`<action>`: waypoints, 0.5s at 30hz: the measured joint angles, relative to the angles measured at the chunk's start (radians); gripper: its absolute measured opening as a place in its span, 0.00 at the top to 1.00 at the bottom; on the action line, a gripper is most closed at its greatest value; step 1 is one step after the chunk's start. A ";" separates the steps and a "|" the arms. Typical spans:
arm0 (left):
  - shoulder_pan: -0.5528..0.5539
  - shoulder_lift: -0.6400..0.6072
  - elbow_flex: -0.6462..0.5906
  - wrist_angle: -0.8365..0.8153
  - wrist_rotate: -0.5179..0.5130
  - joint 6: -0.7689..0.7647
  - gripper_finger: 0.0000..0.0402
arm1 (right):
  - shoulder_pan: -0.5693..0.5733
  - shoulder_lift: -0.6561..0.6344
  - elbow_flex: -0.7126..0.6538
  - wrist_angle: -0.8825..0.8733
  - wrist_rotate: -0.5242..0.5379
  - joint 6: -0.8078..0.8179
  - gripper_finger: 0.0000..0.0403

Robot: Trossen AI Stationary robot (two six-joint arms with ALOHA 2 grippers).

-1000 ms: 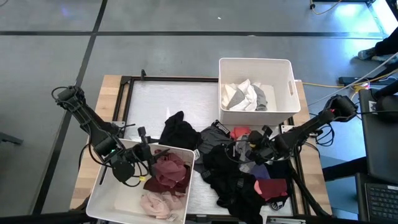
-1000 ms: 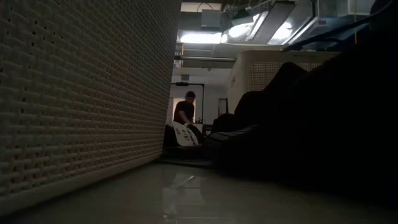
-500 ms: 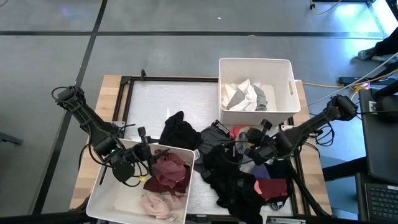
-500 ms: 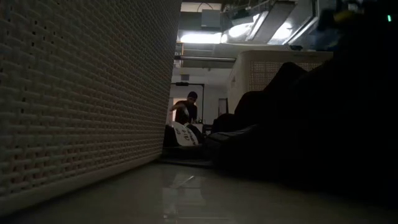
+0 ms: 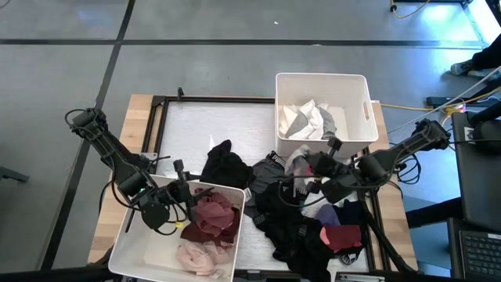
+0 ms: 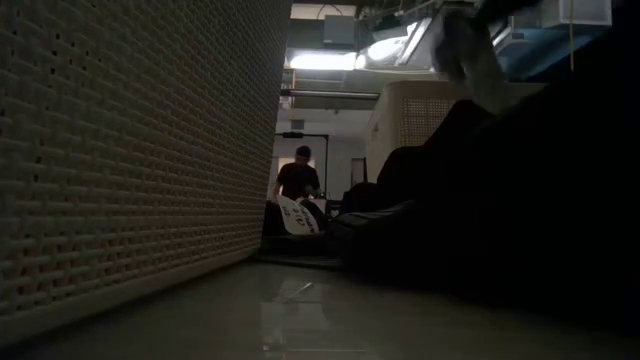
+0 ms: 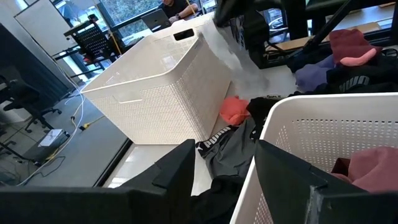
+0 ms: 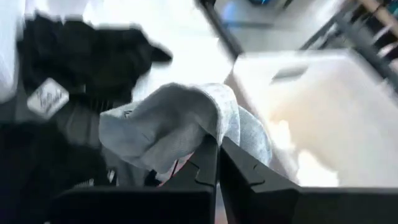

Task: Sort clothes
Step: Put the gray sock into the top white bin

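Right gripper (image 8: 217,146) pinching grey garment (image 8: 168,124), blurred; left gripper (image 7: 224,168) fingers apart, bin (image 7: 292,124) partly hidden

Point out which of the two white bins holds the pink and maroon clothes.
The near-left bin, under the left gripper, holds the maroon garment and pink garment. The far-right bin holds only white and grey pieces.
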 joint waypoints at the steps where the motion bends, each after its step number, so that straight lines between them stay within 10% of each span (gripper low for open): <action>1: 0.000 0.000 0.000 0.000 0.000 0.000 0.61 | 0.000 0.000 0.027 0.001 0.018 -0.032 0.97; 15: 0.000 0.000 0.000 0.000 0.000 -0.004 0.61 | -0.132 -0.008 0.327 0.000 0.330 -0.424 0.97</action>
